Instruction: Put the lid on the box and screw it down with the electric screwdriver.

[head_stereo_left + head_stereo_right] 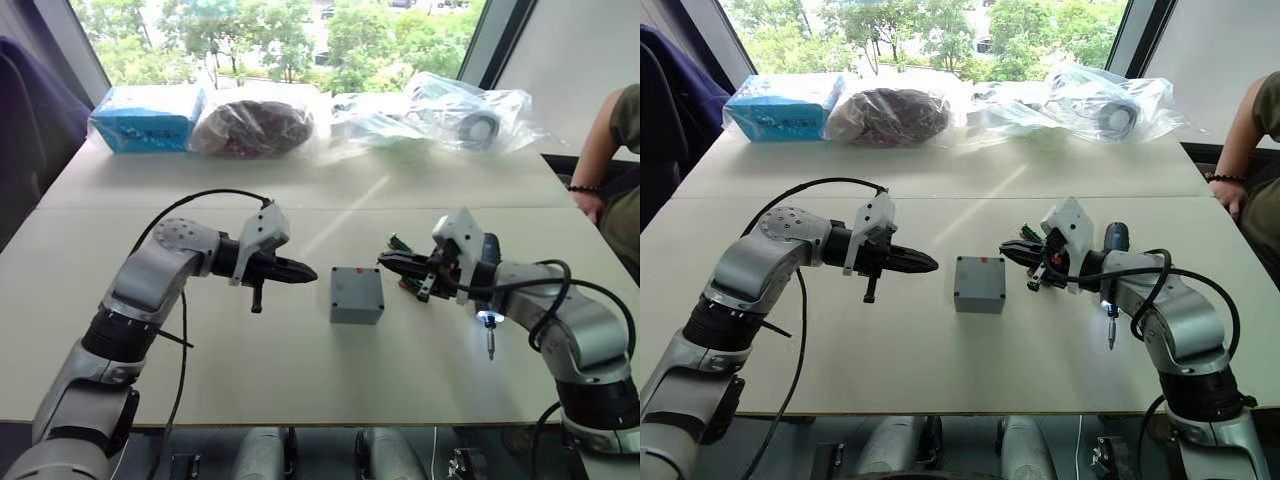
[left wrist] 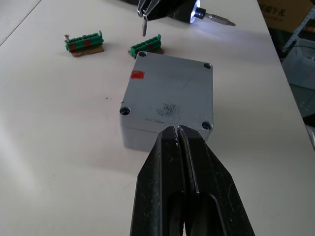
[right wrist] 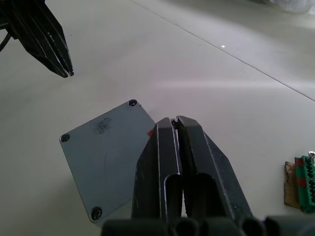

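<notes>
Risk: lid (image 2: 170,93) sits on box (image 1: 356,296) unheld, my left hand shut and empty, my right holding a screw, so screwdriver (image 1: 487,322) torque could spin it across counter (image 1: 300,370).

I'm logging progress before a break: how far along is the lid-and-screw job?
Done: the lid sits on the box, with screws visible in its corner holes. In hand: a screw, in the right gripper; the left gripper and right gripper flank the box, both shut, the left empty. The electric screwdriver shows by the right arm, tip lit. Whether screws need tightening is unclear.
</notes>
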Tool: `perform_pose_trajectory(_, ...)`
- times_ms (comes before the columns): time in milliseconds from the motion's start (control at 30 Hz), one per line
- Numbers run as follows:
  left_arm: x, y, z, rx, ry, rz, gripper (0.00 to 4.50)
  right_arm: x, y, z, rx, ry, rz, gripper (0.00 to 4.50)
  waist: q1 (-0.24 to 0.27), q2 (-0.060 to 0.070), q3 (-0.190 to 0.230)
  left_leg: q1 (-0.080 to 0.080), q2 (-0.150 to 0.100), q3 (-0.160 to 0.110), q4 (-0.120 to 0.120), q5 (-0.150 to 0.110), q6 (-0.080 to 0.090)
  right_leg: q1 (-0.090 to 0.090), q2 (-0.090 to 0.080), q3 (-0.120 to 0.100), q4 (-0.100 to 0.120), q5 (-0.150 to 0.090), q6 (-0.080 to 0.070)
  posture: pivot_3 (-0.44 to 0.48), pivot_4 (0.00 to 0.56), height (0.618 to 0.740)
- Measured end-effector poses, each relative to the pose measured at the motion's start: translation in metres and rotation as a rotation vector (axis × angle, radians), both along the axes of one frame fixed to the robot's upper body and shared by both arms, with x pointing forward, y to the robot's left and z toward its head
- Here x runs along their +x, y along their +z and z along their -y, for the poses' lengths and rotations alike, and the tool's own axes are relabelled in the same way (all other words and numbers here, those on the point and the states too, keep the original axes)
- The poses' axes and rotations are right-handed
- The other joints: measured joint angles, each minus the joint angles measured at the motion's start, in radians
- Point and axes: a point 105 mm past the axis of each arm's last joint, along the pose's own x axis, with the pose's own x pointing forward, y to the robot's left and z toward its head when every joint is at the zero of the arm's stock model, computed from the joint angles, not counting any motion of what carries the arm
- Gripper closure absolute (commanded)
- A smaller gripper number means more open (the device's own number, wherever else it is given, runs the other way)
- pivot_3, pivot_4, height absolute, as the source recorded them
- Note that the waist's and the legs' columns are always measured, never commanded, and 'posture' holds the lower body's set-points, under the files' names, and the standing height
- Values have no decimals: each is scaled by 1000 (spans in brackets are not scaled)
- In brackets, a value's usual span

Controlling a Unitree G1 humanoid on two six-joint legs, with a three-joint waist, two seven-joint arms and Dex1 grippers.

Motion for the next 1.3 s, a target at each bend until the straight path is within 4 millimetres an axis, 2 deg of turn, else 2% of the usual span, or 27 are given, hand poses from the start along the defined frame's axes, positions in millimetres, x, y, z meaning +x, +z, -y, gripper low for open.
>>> perform_pose_trajectory(500, 4, 0, 0, -4, 28, 11, 4500, 1, -10, -5, -25, -6, -21, 4470, 0, 0, 0, 0, 0, 0, 0, 0, 0, 0, 0, 0, 0, 0, 0, 0, 150, 740)
perform_pose_trajectory(1100, 5, 0, 3, -13, 37, 20, 4500, 6, -17, 0, -50, -29, -24, 4470, 0, 0, 0, 0, 0, 0, 0, 0, -1, 0, 0, 0, 0, 0, 0, 0, 150, 740)
perform_pose_trajectory(1233, 4, -2, 4, -9, 31, 16, 4500, 6, -19, -1, -51, -29, -27, 3360, 0, 0, 0, 0, 0, 0, 0, 0, -1, 0, 0, 0, 0, 0, 0, 0, 150, 740)
perform_pose_trajectory(1300, 4, -2, 5, -8, 30, 15, 4500, 6, -19, -1, -51, -32, -28, 2564, 0, 0, 0, 0, 0, 0, 0, 0, -1, 0, 0, 0, 0, 0, 0, 0, 150, 740)
